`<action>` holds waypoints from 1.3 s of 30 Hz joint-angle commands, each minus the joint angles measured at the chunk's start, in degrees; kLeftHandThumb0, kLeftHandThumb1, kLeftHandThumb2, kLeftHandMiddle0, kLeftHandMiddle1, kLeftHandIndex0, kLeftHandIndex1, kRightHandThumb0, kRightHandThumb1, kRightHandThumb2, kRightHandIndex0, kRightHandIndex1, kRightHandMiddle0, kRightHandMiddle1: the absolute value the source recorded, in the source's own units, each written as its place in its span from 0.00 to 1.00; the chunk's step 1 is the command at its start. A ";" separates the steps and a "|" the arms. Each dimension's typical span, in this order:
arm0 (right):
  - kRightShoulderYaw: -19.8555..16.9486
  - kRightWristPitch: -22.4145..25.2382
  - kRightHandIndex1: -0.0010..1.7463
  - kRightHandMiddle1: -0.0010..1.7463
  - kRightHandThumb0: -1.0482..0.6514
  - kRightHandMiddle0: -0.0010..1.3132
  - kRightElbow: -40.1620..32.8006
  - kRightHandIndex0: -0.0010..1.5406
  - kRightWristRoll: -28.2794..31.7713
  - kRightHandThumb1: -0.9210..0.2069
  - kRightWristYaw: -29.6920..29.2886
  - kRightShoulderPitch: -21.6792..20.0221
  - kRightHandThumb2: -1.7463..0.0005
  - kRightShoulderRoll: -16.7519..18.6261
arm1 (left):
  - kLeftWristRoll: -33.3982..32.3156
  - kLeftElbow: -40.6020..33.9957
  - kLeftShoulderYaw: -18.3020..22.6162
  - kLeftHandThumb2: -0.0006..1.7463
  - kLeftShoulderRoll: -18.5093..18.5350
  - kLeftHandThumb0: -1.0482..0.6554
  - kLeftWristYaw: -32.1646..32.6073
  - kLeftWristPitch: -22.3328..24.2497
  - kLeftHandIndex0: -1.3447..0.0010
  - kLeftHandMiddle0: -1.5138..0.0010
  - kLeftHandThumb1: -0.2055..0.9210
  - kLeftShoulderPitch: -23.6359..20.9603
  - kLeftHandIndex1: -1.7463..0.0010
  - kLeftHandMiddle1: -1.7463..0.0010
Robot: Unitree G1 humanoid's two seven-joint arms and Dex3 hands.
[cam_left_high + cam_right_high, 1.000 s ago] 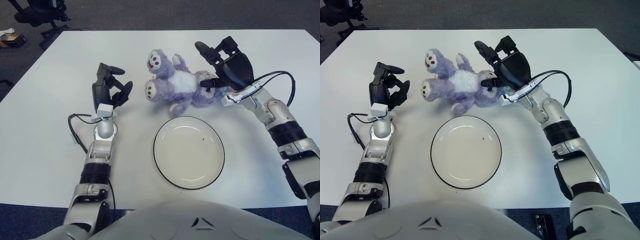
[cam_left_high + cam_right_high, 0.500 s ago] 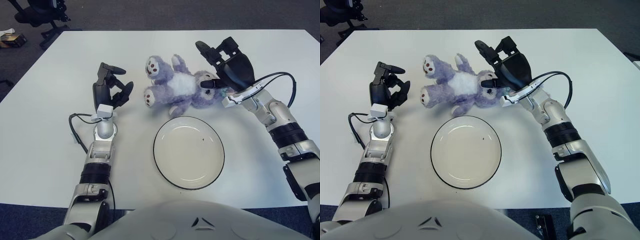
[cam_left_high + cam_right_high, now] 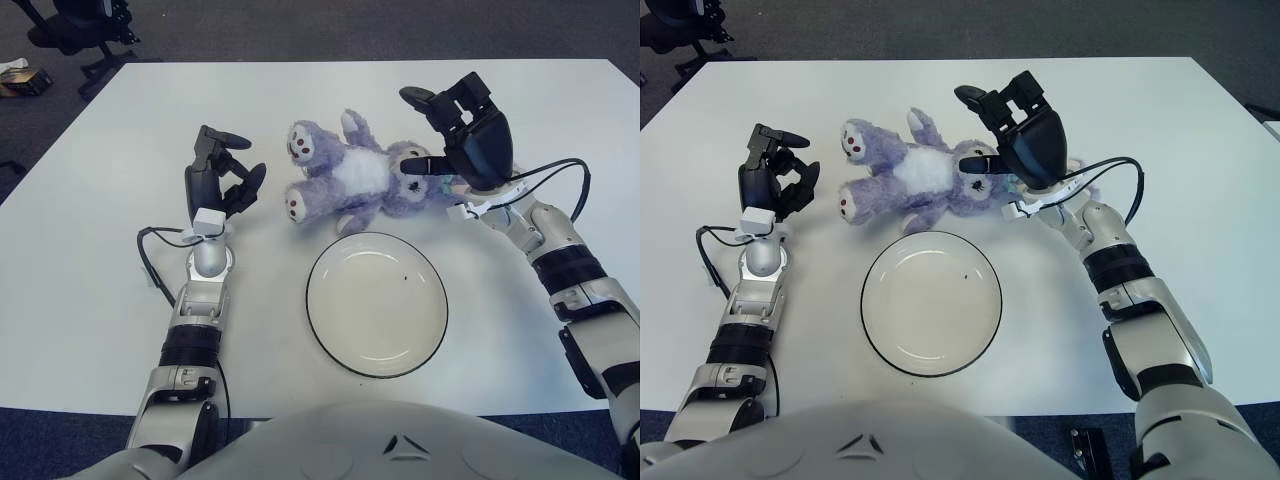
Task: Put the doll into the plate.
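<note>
A purple plush doll [image 3: 350, 180] with a white belly lies on its back on the white table, just beyond the far rim of the plate. Its feet point left and its head lies to the right. The white plate [image 3: 377, 310] with a dark rim holds nothing. My right hand [image 3: 450, 135] hovers over the doll's head, fingers spread upward. Its thumb [image 3: 418, 166] lies against the head, not closed around it. My left hand [image 3: 222, 172] is raised left of the doll, relaxed and holding nothing.
The white table [image 3: 90, 260] reaches all around the plate. A black cable [image 3: 150, 255] loops beside my left forearm. An office chair [image 3: 75, 25] and a small box [image 3: 25, 78] stand on the dark floor beyond the far left corner.
The doll has turned and slid a little to the left, its feet swinging down. My right hand has lifted and shifted slightly right. The left hand has not moved.
</note>
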 commanded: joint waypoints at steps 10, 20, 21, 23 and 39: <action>2.56 -2.33 1.00 0.97 0.62 0.35 3.07 0.38 -1.60 0.54 -3.80 -3.52 0.25 -1.69 | -0.50 3.80 -0.28 0.18 -1.50 0.41 -0.29 -0.10 0.68 0.43 1.00 4.93 0.13 0.00; 3.33 -2.82 1.00 0.96 0.62 0.36 4.07 0.40 -1.37 0.56 -4.61 -4.17 0.24 -1.89 | -0.50 3.82 -0.29 0.18 -1.53 0.41 -0.29 -0.17 0.69 0.43 1.00 4.97 0.13 0.00; 3.37 -2.83 1.00 0.96 0.62 0.36 4.10 0.40 -1.37 0.56 -4.65 -4.20 0.24 -1.90 | -0.50 3.82 -0.29 0.18 -1.53 0.41 -0.29 -0.17 0.69 0.43 1.00 4.97 0.13 0.00; 3.57 -2.71 1.00 0.93 0.62 0.36 4.89 0.39 -1.62 0.53 -5.70 -4.64 0.27 -1.51 | -0.63 3.55 -0.33 0.18 -1.64 0.41 -0.39 -0.10 0.69 0.43 1.00 5.09 0.13 0.00; 3.53 -1.38 0.11 0.13 0.18 0.12 3.74 0.14 2.65 0.00 10.02 -3.45 0.84 -2.69 | -0.67 3.08 -0.26 0.18 -1.60 0.41 -0.53 0.26 0.68 0.43 1.00 5.28 0.13 0.00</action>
